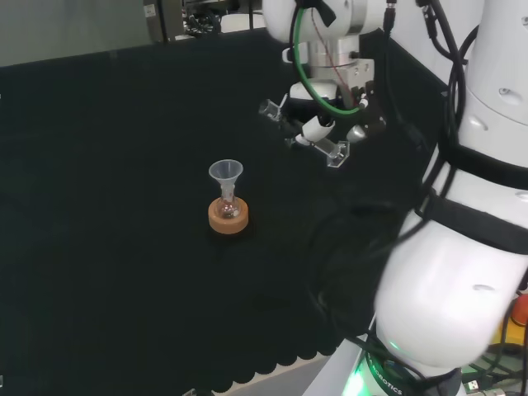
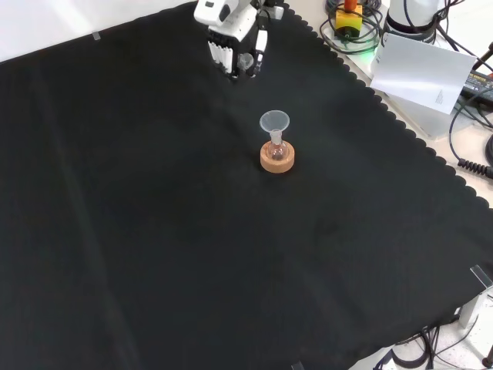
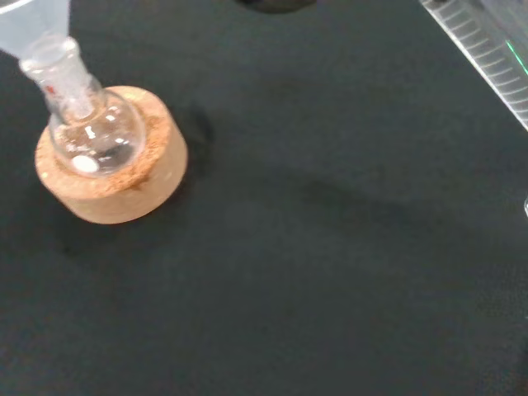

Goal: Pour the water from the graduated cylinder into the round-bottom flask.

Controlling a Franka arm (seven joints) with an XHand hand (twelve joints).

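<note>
Black cloth (image 2: 154, 231) covers most of your bench, and its scalloped edge runs down the right side of the front view. On this cloth you see the flask (image 2: 277, 150) sitting upright in a cork ring (image 2: 277, 160), with a clear funnel (image 2: 274, 122) standing in its neck. In the front view this set is a little above the middle of the cloth, nearer to the top edge than to the bottom edge. In the head view the flask (image 1: 228, 205), the ring (image 1: 228, 219) and the funnel (image 1: 225, 172) stand near the middle of the cloth. The wrist view shows the flask (image 3: 91, 140) from close; you cannot tell from it how much liquid is inside.

Your hand (image 1: 326, 124) hangs above the cloth, to the right of the funnel and higher than it in the head view, well apart from it. Its fingers are curled around the cylinder (image 1: 309, 132), which lies tilted almost flat, with its base toward the arm and the other end toward the far edge. In the front view the hand (image 2: 235, 42) is near the top edge of the cloth. A ribbed clear strip of the cylinder (image 3: 487, 49) crosses one corner of the wrist view.
</note>
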